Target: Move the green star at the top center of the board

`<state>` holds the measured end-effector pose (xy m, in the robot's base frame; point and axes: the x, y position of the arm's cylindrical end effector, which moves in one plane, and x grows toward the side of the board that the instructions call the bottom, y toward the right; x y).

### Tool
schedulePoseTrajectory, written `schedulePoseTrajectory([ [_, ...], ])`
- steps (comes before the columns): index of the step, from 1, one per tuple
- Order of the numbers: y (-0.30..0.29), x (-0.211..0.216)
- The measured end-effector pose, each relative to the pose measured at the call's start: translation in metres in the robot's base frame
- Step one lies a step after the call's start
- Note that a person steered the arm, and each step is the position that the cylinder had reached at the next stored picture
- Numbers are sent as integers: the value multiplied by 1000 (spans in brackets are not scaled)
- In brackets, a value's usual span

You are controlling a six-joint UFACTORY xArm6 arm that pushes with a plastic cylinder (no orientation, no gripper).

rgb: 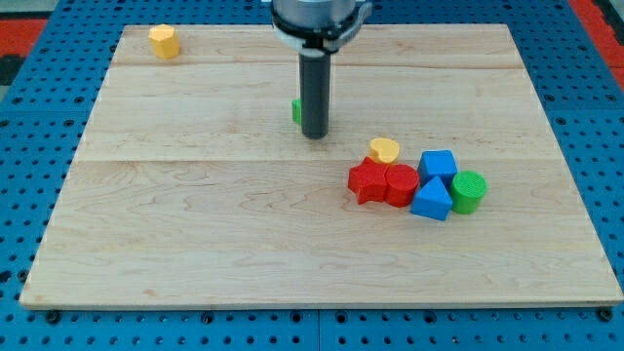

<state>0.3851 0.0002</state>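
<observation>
The green star (296,110) sits on the wooden board (195,224) a little above its middle, mostly hidden behind my rod; only a green sliver shows at the rod's left. My tip (314,135) rests on the board right against the star, on its right and lower side.
A yellow block (164,41) lies at the board's top left. A cluster sits right of centre: a yellow heart (384,150), a red star (368,181), a red cylinder (401,184), a blue cube (438,164), a blue triangle (432,200) and a green cylinder (469,191).
</observation>
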Motion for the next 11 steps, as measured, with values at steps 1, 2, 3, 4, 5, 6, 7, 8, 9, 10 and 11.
schedulePoseTrajectory([
  [1, 0, -52],
  [2, 0, -101],
  [3, 2, -136],
  [4, 14, -84],
  [5, -15, -92],
  [6, -18, -126],
  [7, -15, -127],
  [8, -15, -128],
  [9, -14, -136],
  [10, 1, -138],
  [11, 15, -71],
])
